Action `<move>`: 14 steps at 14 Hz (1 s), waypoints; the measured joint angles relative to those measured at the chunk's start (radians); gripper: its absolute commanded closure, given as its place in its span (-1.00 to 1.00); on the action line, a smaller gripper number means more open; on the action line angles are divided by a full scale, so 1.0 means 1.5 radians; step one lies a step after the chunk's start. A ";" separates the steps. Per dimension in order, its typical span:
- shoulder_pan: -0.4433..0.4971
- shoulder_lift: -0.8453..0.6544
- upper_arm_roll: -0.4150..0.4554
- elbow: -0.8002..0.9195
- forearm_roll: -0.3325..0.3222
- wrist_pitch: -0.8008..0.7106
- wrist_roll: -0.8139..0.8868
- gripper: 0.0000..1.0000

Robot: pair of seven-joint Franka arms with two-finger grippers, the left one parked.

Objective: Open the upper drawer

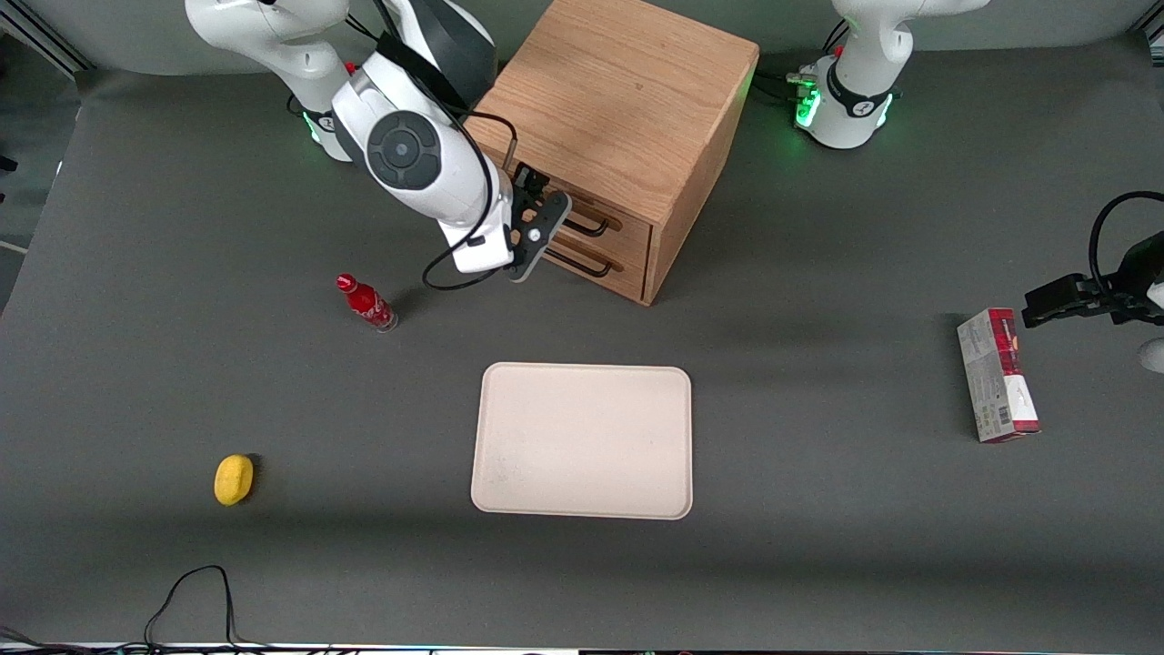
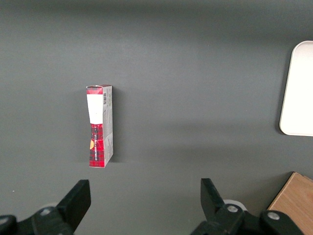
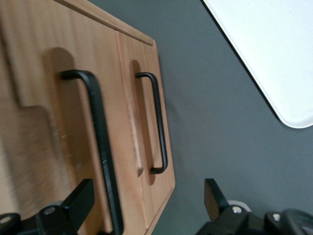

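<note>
The surface point(image 1: 818, 564) is a dark grey mat that covers the whole work area. It is plain and flat, with soft shadows across it. At the edge nearest the front camera a thin black cable point(image 1: 195, 596) lies in a loop.

The gripper point(image 1: 546, 232) hangs just in front of the wooden cabinet point(image 1: 618, 100), at the height of its two drawers. Its fingers stand wide apart and hold nothing. In the wrist view one finger point(image 3: 78, 198) sits close to the thick black handle point(image 3: 100, 147) of the upper drawer point(image 3: 58, 147), and the second finger point(image 3: 215, 198) is out over the grey surface, past the cabinet's base. It is not clear whether the first finger touches the handle. The upper drawer point(image 1: 596, 214) looks closed, with its front even with the lower drawer point(image 1: 596, 264) just under it. The lower drawer has the same kind of thin black handle point(image 3: 156, 122).

Nearer to the front camera than the gripper, a pale rectangular tray point(image 1: 583, 440) lies flat on the surface, well apart from the cabinet. A small red bottle point(image 1: 366, 303) stands beside the gripper, a little nearer to the camera and toward the working arm's end. A yellow lemon point(image 1: 233, 478) lies farther out in the same direction and nearer to the camera. A red and white box point(image 1: 998, 375) lies toward the parked arm's end of the surface. Between the gripper and the drawer front nothing stands in the way.
</note>
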 measured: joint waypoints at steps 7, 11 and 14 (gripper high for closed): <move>0.012 0.017 0.002 -0.016 -0.008 0.039 0.000 -1.00; 0.011 0.012 0.002 -0.012 -0.010 0.023 0.000 -1.00; 0.011 0.003 0.003 -0.007 -0.010 0.010 0.000 -1.00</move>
